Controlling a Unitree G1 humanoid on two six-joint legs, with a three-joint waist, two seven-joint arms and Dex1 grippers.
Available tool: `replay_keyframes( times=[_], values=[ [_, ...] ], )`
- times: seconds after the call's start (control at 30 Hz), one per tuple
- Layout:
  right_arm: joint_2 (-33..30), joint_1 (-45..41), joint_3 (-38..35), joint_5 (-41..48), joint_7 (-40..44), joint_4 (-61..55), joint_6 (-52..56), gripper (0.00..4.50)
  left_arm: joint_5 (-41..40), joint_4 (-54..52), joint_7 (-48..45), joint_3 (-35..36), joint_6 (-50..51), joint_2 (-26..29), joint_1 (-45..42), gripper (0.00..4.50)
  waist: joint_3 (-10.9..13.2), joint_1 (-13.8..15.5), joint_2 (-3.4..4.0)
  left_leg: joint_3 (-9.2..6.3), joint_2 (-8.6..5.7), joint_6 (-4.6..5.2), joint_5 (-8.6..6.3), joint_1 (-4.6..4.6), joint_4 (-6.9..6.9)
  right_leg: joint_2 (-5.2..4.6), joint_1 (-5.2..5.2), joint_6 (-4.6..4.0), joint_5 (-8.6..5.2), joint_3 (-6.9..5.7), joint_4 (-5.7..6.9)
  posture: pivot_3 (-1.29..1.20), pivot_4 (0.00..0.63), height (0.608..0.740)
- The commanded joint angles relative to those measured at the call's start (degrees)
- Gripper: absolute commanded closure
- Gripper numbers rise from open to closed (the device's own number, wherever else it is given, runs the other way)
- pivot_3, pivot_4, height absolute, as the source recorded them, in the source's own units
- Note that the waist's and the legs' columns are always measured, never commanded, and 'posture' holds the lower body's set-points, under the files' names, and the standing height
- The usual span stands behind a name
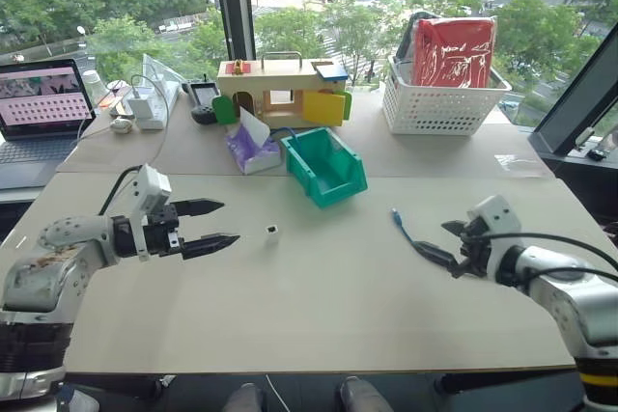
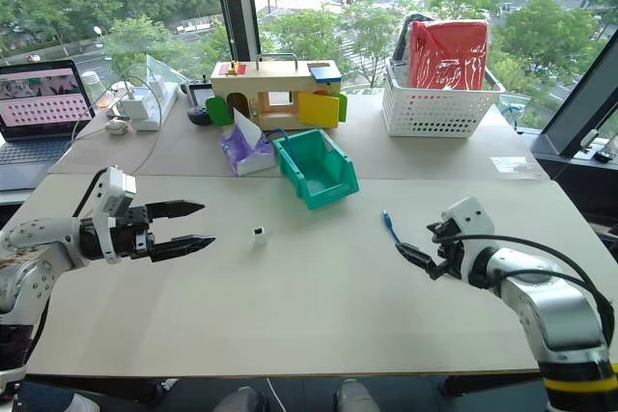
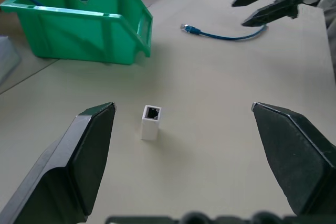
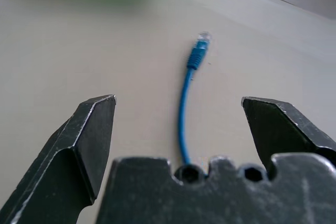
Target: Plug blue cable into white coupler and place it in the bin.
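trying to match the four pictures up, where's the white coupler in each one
Left eye view: white coupler stands on the table, just ahead of the left gripper.
Right eye view: same spot.
Left wrist view: between the open fingers, nearer the left one.
Right wrist view: not in it.
Shared landmark: the green bin, beyond the coupler.
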Motion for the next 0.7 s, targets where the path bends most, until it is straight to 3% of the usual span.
replay_keyframes(
  times=[0.03,0.33,0.47,0.7],
  values=[
    [1.7,-4.9,2.6,-3.4,1.0,6.3,-3.7,0.06,-1.8,-3.8,-0.6,1.3,1.6,1.9,0.1,0.00,0.0,0.2,0.00,-0.02,0.00,0.00,0.00,-0.02,-0.01,0.00,-0.02,-0.02,-0.04,-0.01,0.04,0.00,0.150,0.716],
    [7.2,-15.7,6.9,-10.7,0.9,25.3,-9.4,0.06,-3.1,-8.7,2.1,2.8,4.4,2.9,1.6,0.00,0.0,0.3,0.00,-0.03,-0.04,0.00,0.00,-0.04,-0.01,-0.02,-0.01,-0.01,-0.05,-0.02,0.05,0.00,0.150,0.716],
    [8.0,-15.0,7.8,-11.8,2.5,26.5,-8.8,1.14,-3.3,-10.6,3.2,3.7,5.0,3.3,3.0,0.00,0.0,0.3,0.00,-0.05,-0.04,0.00,0.00,-0.03,-0.02,-0.02,0.00,-0.01,-0.06,-0.03,0.06,0.00,0.150,0.716],
    [8.9,-13.5,8.5,-12.7,4.1,23.9,-10.8,3.51,-3.7,-9.7,4.0,3.5,4.8,2.9,1.0,0.00,0.0,0.3,-0.02,-0.05,-0.04,-0.03,0.02,0.10,-0.01,-0.02,0.09,-0.02,-0.05,-0.03,0.11,0.00,0.150,0.716]
  ],
)
